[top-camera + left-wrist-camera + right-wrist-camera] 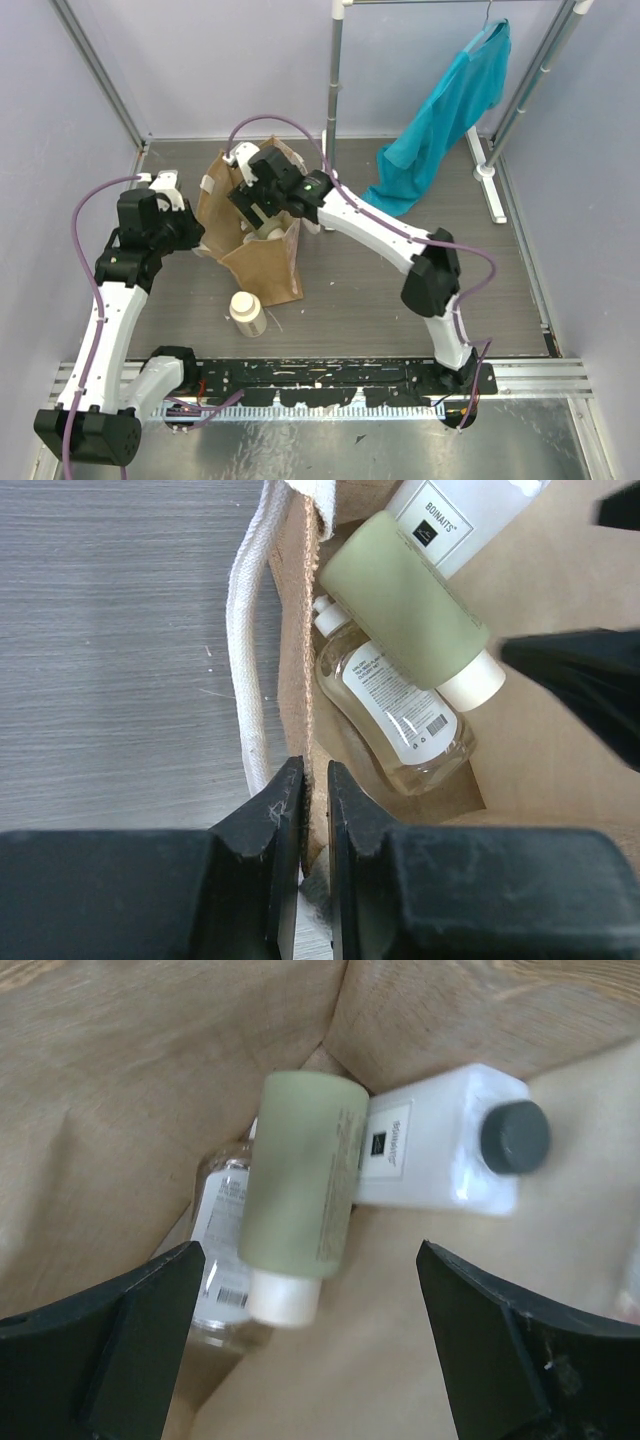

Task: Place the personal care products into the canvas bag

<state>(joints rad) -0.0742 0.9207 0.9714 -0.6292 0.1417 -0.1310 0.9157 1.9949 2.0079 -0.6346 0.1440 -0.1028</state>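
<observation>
Three bottles lie flat at bottom of canvas bag [270,262]: olive-green bottle [295,1190] on top, across amber clear bottle [395,715], w/ white rectangular bottle [440,1150] touching beside it. R gripper [310,1260] over bag mouth, directly above them, fingers spread wide, nothing btwn. L gripper [315,815] at bag's left side, pinching rim fabric, just beside whitish strap [245,680]. Cream bottle [248,312] upright on table [400,330] outside bag, near its front wall, apart from both grippers.
</observation>
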